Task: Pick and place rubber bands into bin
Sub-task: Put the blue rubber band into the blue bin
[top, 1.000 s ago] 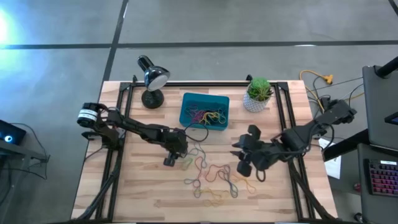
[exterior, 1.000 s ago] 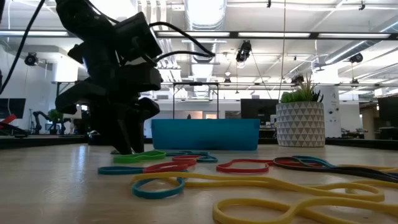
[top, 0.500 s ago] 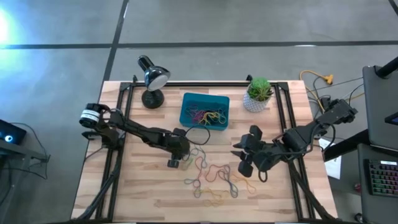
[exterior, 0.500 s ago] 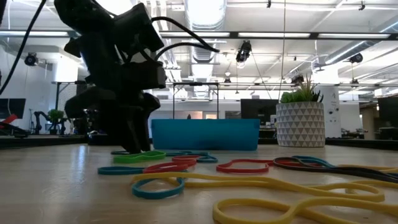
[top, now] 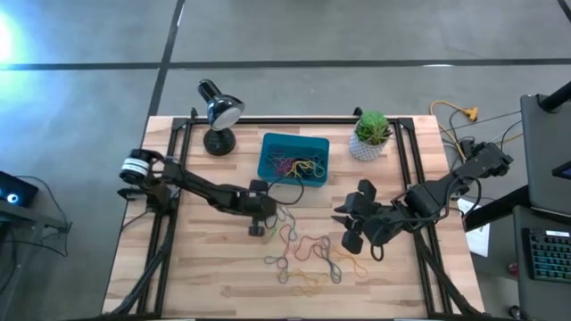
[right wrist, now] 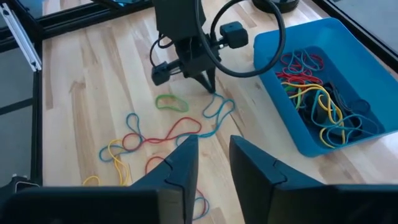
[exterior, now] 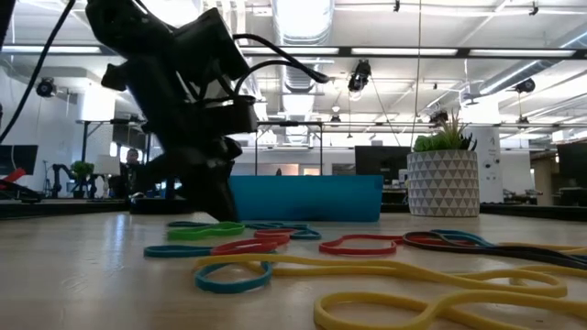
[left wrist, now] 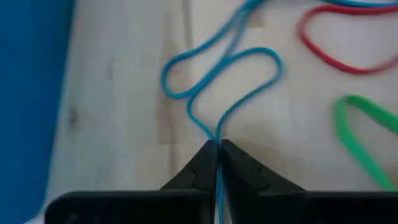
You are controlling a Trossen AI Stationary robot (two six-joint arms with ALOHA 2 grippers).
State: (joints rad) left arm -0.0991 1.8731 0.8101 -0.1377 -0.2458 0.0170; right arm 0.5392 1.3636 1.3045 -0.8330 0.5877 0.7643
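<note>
The left gripper (left wrist: 217,149) pinches a thin blue rubber band (left wrist: 214,81) between its pointed dark fingertips, the looped band lying on the pale wood-grain table (top: 205,267) just in front of the teal plastic bin (top: 293,158), near the far edge. The right gripper (top: 350,227) hovers beyond the scattered rubber bands (top: 303,254), jaws slightly parted.

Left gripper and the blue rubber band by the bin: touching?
Touching. In the left wrist view the left gripper is shut on the blue rubber band, whose two strands run between the closed fingertips, the loop still lying on the table.
</note>
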